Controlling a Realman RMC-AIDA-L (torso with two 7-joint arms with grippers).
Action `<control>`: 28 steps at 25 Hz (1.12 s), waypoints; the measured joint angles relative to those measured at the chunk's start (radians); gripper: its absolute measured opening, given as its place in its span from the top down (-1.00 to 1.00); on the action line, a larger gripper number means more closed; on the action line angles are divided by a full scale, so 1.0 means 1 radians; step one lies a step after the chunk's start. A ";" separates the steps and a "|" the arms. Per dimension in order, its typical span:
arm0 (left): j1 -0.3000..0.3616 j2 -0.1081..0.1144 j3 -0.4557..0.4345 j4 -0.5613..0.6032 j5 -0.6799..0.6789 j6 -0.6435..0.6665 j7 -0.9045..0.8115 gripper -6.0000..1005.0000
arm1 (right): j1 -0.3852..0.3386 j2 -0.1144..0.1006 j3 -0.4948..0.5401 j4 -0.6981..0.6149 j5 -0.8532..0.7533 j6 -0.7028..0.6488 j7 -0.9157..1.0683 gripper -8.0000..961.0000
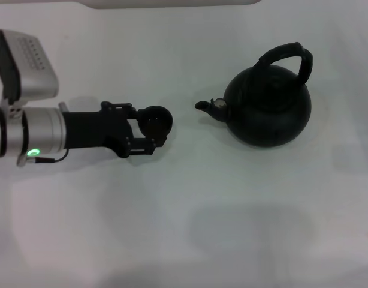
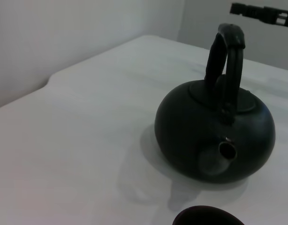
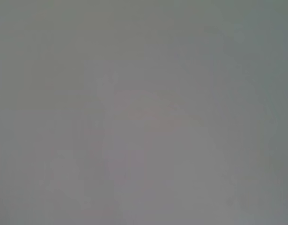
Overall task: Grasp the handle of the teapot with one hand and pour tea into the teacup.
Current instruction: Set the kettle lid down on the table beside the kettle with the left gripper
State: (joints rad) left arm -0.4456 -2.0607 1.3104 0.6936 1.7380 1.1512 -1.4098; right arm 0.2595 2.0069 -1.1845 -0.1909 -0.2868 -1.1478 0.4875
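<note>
The left gripper [image 1: 149, 129] is clenched on the teacup [image 1: 155, 120], holding it near the teapot [image 1: 269, 107] spout, probably to receive tea.

teapot [image 1: 269, 111] right, spout toward teacup [image 1: 155, 120] | teacup left | only teapot on table [image 1: 184, 228]

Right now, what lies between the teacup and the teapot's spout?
Only bare white table; the head view shows teacup and spout apart.

Soft, even overhead light washes the white table [image 1: 184, 228]; the teapot [image 1: 269, 108] casts only a faint shadow. The right wrist view is featureless grey blur.
</note>
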 joint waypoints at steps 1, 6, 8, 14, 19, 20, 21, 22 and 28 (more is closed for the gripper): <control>-0.011 0.000 0.000 -0.007 0.005 0.000 -0.008 -0.36 | -0.004 0.000 -0.012 -0.013 0.000 -0.001 0.004 -0.01; -0.079 -0.001 -0.001 -0.072 0.036 -0.001 -0.033 -0.36 | -0.032 0.001 -0.063 -0.079 0.000 -0.002 0.027 -0.01; -0.096 -0.001 -0.001 -0.094 0.045 -0.001 -0.040 -0.36 | -0.041 0.003 -0.072 -0.098 0.000 -0.003 0.030 -0.01; -0.106 0.000 0.000 -0.105 0.067 -0.005 -0.077 -0.36 | -0.062 0.004 -0.085 -0.127 0.000 -0.013 0.044 -0.01; -0.106 0.001 0.000 -0.106 0.090 -0.018 -0.107 -0.36 | -0.064 0.003 -0.086 -0.129 0.000 -0.013 0.045 -0.01; -0.105 0.000 -0.001 -0.106 0.093 -0.020 -0.109 -0.36 | -0.064 0.003 -0.086 -0.129 0.000 -0.014 0.045 -0.01; -0.104 -0.001 0.000 -0.107 0.096 -0.023 -0.109 -0.36 | -0.064 0.003 -0.086 -0.130 0.000 -0.014 0.045 -0.01; -0.102 -0.002 -0.001 -0.108 0.099 -0.027 -0.110 -0.36 | -0.063 0.003 -0.088 -0.130 0.000 -0.014 0.045 -0.01; -0.110 -0.004 0.004 -0.122 0.107 -0.045 -0.123 -0.36 | -0.063 0.003 -0.096 -0.130 0.000 -0.017 0.045 -0.01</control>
State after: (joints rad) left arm -0.5552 -2.0648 1.3148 0.5713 1.8453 1.1066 -1.5324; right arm 0.1964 2.0103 -1.2810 -0.3206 -0.2869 -1.1645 0.5324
